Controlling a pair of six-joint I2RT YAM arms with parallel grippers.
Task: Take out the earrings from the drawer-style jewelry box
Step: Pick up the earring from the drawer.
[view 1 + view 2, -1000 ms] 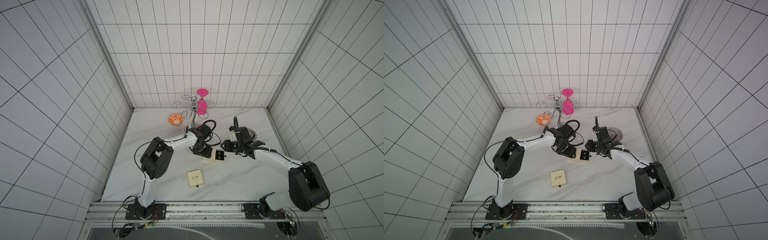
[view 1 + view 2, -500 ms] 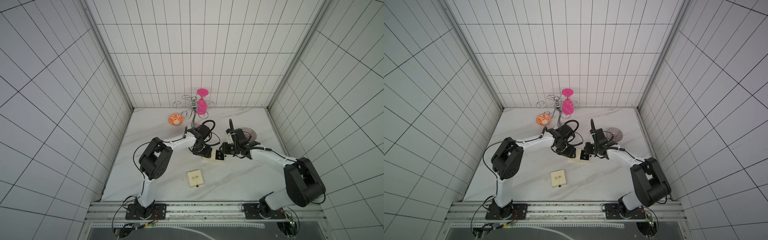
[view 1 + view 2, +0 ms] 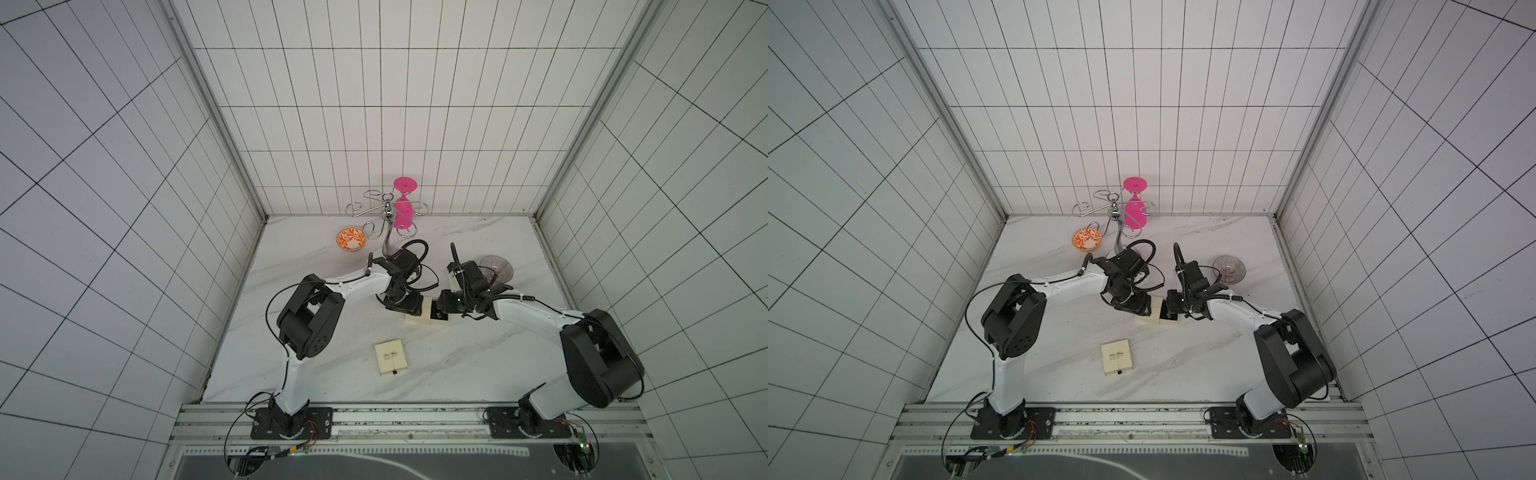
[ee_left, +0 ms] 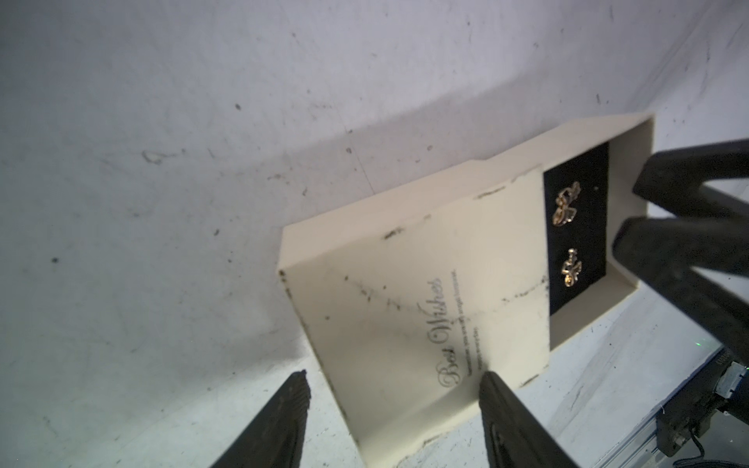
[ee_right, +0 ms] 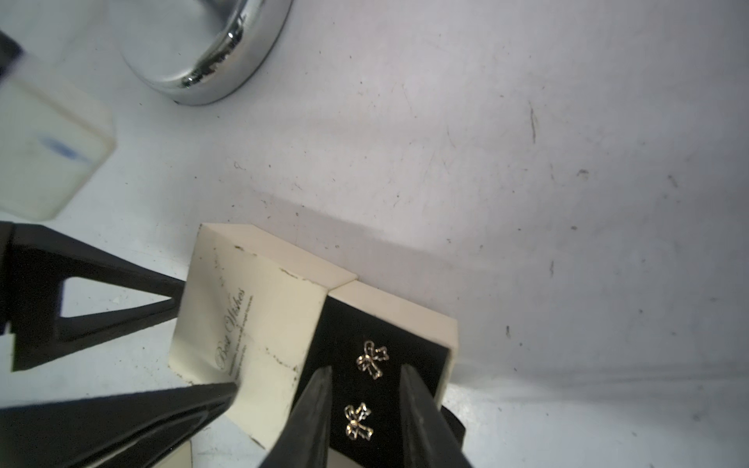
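Note:
The cream jewelry box (image 3: 417,316) (image 3: 1151,311) lies mid-table with its drawer (image 4: 632,170) (image 5: 446,324) slid partly out. On the drawer's black pad sit two small gold bow earrings (image 4: 566,202) (image 5: 371,360). My left gripper (image 4: 393,375) (image 3: 405,308) stands open astride the box's sleeve. One finger touches the sleeve and the other is a little off its edge. My right gripper (image 5: 364,370) (image 3: 1170,308) hovers open over the drawer. Its fingers (image 5: 314,405) flank the nearer earring (image 5: 357,421) without touching it.
A second cream box (image 3: 390,357) (image 3: 1117,357) lies shut nearer the front rail. Behind the arms stand a chrome hanger stand (image 3: 386,212) with a pink goblet (image 3: 403,212), an orange patterned bowl (image 3: 351,240) and a smoky glass bowl (image 3: 496,269). The stand's base (image 5: 210,60) is close to the box.
My right gripper has moved left, from beside the drawer to over its black pad. The left gripper's jaws have narrowed slightly around the sleeve.

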